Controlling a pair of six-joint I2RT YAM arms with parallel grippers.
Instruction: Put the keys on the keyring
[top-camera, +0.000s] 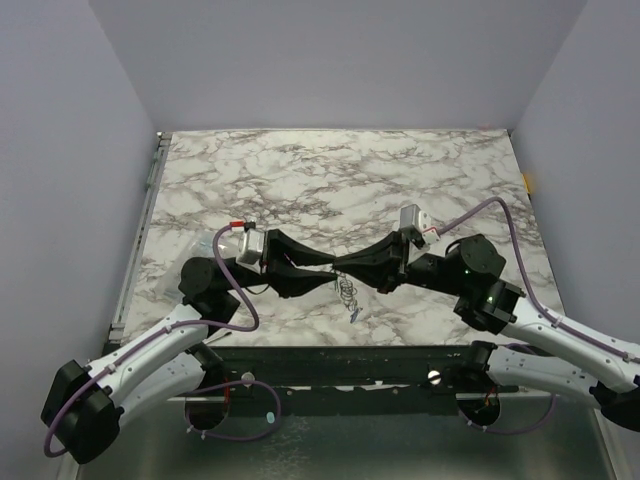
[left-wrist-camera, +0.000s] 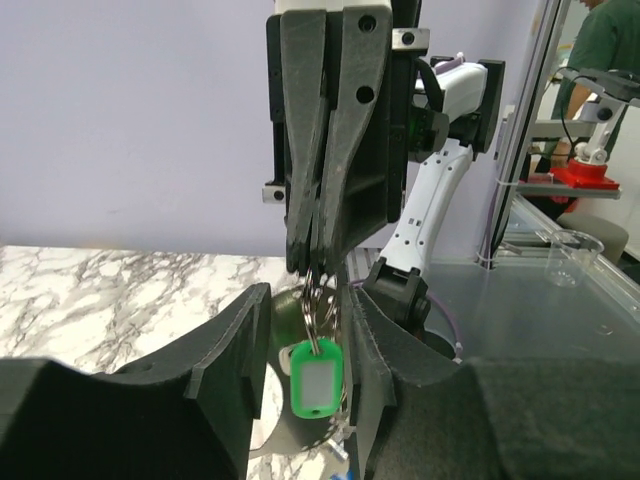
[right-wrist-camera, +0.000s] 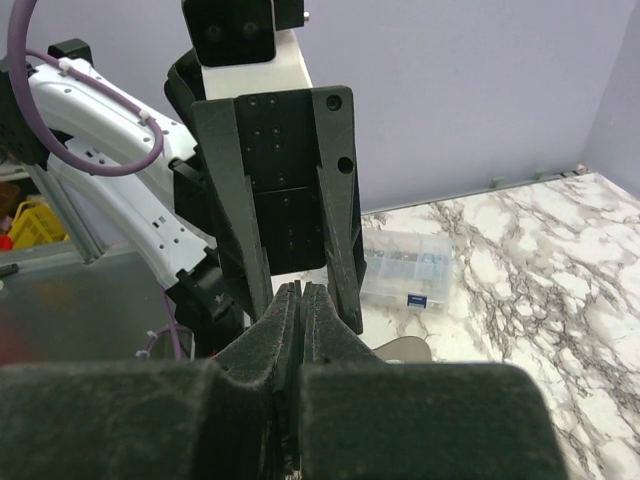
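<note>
Part-open left gripper (left-wrist-camera: 308, 296) straddles the green key (left-wrist-camera: 318, 378), hidden from above, dangling from keyring (left-wrist-camera: 322, 312) pinched by right gripper (left-wrist-camera: 315, 264).

1. Top view: the keyring (top-camera: 347, 290) is dangling at 6 o'clock below the meeting fingertips, too small for its loop and keys to be showing apart.
2. A speck (top-camera: 355, 315) at 5 o'clock from it is reading too tiny to name.
3. Left wrist view: the left gripper's fingers (left-wrist-camera: 235, 360) are covering the keyring's sides around the green key (left-wrist-camera: 318, 375).
4. Right wrist view: the right gripper (right-wrist-camera: 300, 300) is blocking its own pinch completely.
</note>
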